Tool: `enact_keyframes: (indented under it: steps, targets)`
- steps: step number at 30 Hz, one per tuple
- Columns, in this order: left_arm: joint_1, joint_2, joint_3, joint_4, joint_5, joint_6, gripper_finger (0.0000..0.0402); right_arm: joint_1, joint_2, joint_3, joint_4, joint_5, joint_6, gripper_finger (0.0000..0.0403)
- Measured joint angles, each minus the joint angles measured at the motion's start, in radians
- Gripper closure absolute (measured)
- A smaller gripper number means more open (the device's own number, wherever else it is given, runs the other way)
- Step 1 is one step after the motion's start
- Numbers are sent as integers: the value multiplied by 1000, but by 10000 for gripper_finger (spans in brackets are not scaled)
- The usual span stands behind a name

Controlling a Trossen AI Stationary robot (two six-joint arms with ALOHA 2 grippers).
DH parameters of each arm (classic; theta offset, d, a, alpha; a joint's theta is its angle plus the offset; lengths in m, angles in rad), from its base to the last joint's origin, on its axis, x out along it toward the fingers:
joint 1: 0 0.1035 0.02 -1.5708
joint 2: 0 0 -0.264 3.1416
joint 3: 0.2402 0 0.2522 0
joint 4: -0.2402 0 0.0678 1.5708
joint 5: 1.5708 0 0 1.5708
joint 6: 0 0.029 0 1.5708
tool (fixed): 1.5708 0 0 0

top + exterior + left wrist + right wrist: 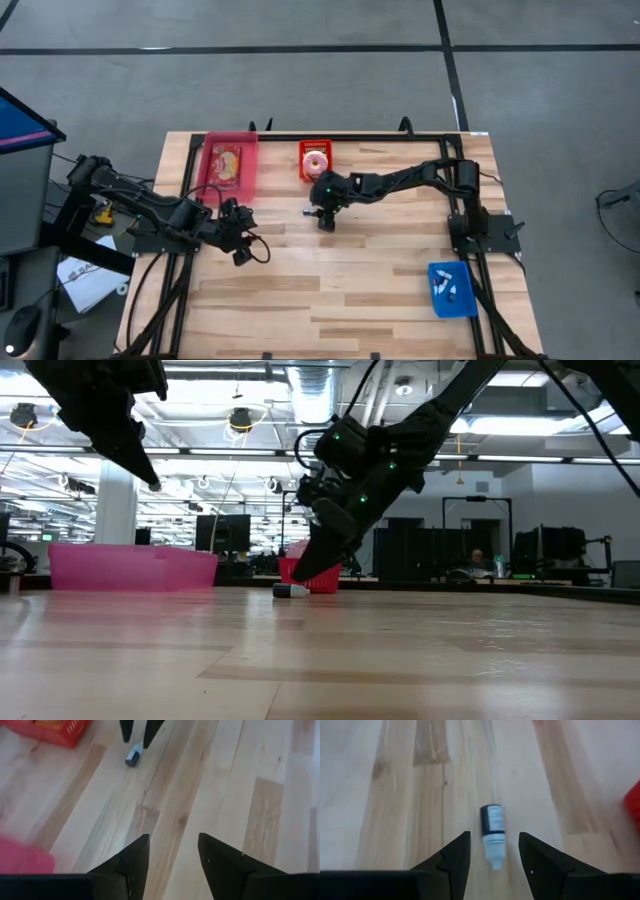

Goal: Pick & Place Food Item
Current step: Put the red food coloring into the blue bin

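Note:
A small dark bottle with a pale cap [492, 832] lies on its side on the wooden table, a little nearer than the red basket [316, 160]. My right gripper [494, 835] slants down over it, open, one finger on either side of the cap end, with a gap showing on both sides. The left wrist view shows the same bottle [134, 756] just under the right gripper [136, 742]. In the low view the bottle [290, 591] lies beside the right fingertips [303, 574]. My left gripper [173, 836] hangs open above bare table on the left, holding nothing.
A pink bin [230, 165] with a packaged item stands at the far left. The red basket beside it holds a ring-shaped pastry. A blue bin [452, 290] sits near the right front corner. Bare wood lies across the middle and front of the table [330, 290].

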Motion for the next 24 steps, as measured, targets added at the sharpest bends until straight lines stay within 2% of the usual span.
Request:
enact_keyframes:
  steps: [24]
  targets:
    - [2,-6,0,1,1,-7,238,4,2,-2,-11,2,-54,243]
